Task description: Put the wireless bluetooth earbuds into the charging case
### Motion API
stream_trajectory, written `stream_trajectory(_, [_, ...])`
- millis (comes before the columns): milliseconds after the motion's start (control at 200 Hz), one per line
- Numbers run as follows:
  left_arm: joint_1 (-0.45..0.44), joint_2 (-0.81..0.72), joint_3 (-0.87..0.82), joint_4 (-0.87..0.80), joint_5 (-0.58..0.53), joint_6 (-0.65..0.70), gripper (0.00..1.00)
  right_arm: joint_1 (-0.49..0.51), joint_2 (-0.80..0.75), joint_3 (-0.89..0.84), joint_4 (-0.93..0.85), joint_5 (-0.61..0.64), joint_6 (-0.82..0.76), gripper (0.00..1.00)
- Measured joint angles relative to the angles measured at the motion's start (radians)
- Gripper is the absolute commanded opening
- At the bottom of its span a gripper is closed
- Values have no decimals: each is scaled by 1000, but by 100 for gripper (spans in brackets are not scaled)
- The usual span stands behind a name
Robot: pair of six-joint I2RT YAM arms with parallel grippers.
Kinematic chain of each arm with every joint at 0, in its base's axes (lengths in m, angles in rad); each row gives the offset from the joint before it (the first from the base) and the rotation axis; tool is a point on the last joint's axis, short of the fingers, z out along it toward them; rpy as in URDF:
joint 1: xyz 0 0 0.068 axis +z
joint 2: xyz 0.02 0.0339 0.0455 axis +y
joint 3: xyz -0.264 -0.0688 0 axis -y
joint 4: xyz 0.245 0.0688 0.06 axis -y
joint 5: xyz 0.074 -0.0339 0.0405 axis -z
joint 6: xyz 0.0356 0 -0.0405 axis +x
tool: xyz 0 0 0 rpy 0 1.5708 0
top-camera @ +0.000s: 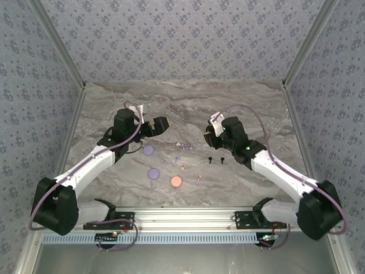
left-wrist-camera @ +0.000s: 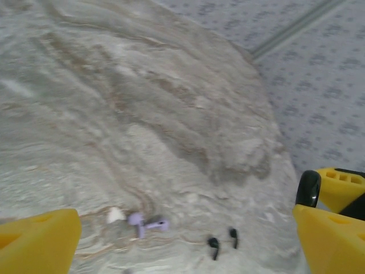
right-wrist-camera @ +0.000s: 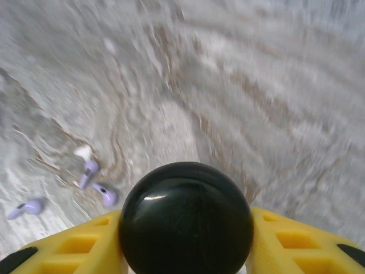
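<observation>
Right gripper (top-camera: pixel 210 136) was clamped on a black round case (right-wrist-camera: pixel 185 220) above the marble table (top-camera: pixel 245 103). Left gripper (top-camera: pixel 161 124) hung with its fingers apart, holding nothing. Loose on the table between them lay black earbuds (top-camera: pixel 210 159) at the right gripper's 6 o'clock, lavender earbuds (top-camera: pixel 188 148) at 8 o'clock, and pinkish earbuds (top-camera: pixel 183 168) at 7 o'clock.

Both arms angled inward. Left pincer (top-camera: pixel 159 124) gaped wide open, right pincer (top-camera: pixel 209 137) was clamped round a glossy black case (right-wrist-camera: pixel 185 220).
</observation>
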Motion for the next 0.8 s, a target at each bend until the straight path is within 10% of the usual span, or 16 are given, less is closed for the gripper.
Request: stream_trajectory(800, [-246,180,265,24,255,16,79,55,-235,-88,197,-113,-392,50])
